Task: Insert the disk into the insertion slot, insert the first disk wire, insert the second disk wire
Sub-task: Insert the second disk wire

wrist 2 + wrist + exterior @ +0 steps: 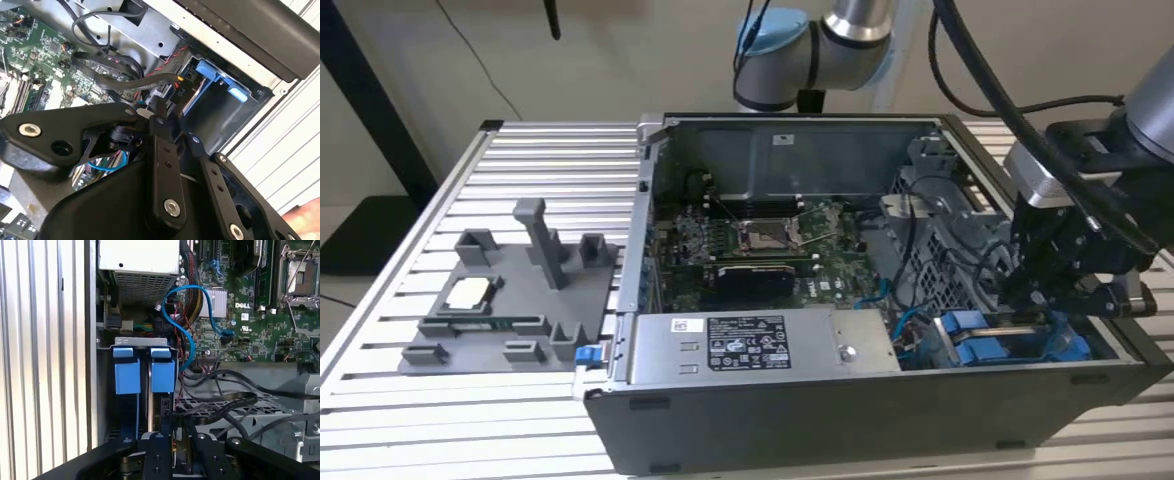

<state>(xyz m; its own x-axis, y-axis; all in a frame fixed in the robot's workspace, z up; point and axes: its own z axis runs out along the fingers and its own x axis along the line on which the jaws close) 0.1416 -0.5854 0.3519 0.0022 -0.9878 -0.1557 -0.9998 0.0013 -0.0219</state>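
The disk [163,376] sits in the insertion slot [140,342] of the open computer case, its blue carrier tabs facing out; in the exterior view the disk [983,347] is in the case's near right corner. My gripper [1043,300] hangs just over that corner. Its black fingers [158,456] are part open at the plug end of a flat black disk wire [150,80], right at the disk's rear edge. The plug [176,86] lies beside the blue tabs [210,70]. A blue wire [186,315] curls from the motherboard toward the bay.
A grey labelled power-supply box [747,345] lies along the case's near side, with the motherboard [761,245] behind it. Loose black cables [235,400] cross a metal cage beside the bay. A grey fixture plate [507,300] with small parts rests on the slatted table at the exterior view's left.
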